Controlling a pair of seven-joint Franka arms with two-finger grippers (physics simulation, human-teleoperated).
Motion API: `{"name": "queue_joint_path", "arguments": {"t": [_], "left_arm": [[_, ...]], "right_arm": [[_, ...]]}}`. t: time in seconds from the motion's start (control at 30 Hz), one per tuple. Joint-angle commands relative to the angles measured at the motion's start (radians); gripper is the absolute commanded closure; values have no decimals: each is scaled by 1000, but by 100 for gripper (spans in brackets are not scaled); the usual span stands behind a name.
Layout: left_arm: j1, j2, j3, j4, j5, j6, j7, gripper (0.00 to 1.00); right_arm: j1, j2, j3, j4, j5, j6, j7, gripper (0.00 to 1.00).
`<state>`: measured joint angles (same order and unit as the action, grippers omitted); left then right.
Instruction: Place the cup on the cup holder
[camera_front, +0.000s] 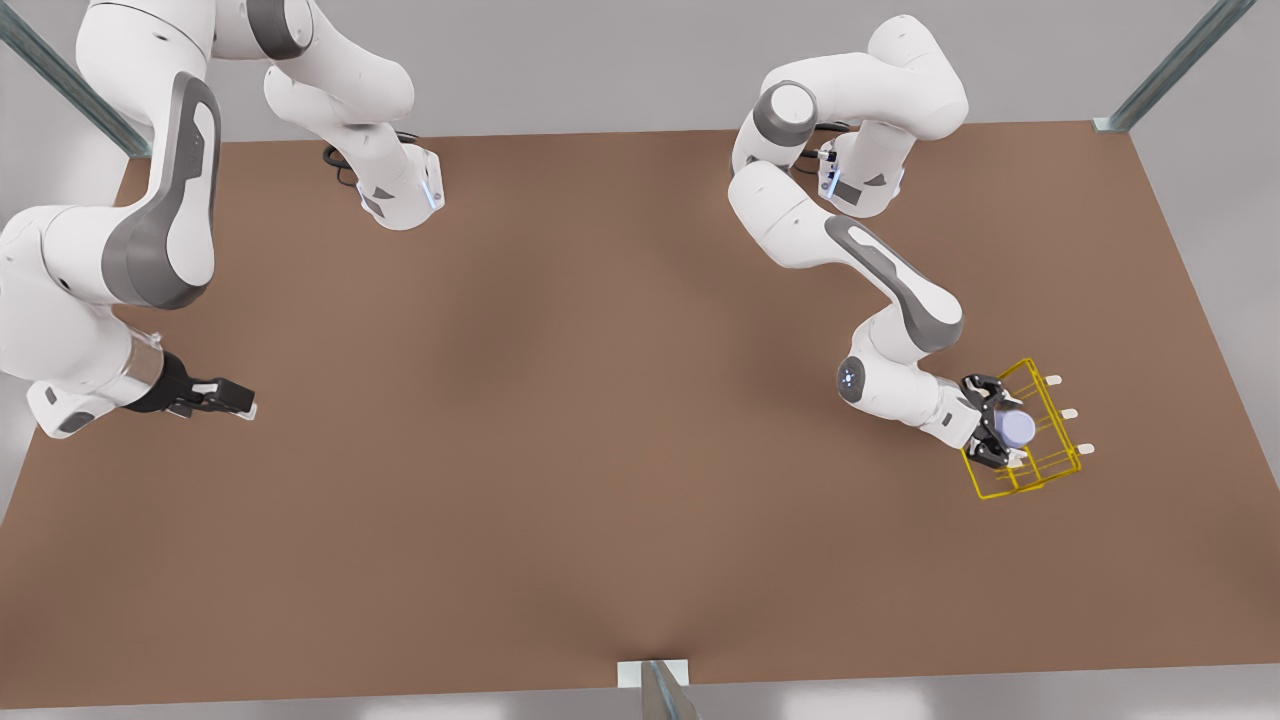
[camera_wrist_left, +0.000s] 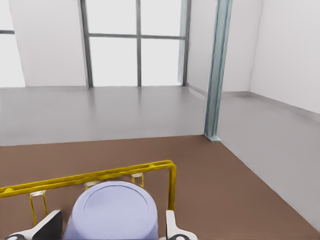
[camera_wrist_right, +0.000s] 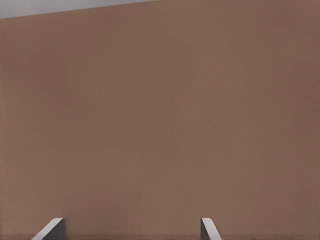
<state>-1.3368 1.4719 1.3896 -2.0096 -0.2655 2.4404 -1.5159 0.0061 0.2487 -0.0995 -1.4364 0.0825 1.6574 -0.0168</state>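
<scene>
The pale lavender cup is held upside down over the yellow wire cup holder near the table's edge at the front view's right. My left gripper is shut on it, one finger on each side. In the left wrist view the cup sits between the white fingertips, its flat round end facing the camera, with the holder's top rail just beyond it. White-capped prongs stick out of the rack's far side. My right gripper waits open above bare table at the front view's left, its fingertips wide apart.
The brown table spreads wide between the two arms. Its edge runs close behind the rack at the front view's right. A metal post stands at that table corner, and others rise at the other far corner and at the front edge's middle.
</scene>
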Motion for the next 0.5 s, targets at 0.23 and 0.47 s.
{"name": "queue_joint_path", "arguments": {"t": [0.23, 0.47], "left_arm": [[7, -5, 20, 2, 8, 0, -15, 0], [-21, -726, 88, 713, -9, -1388, 1482, 0]], "right_arm": [[-2, 1, 0, 1, 5, -7, 0, 0], [0, 1, 0, 1, 5, -7, 1, 0]]}}
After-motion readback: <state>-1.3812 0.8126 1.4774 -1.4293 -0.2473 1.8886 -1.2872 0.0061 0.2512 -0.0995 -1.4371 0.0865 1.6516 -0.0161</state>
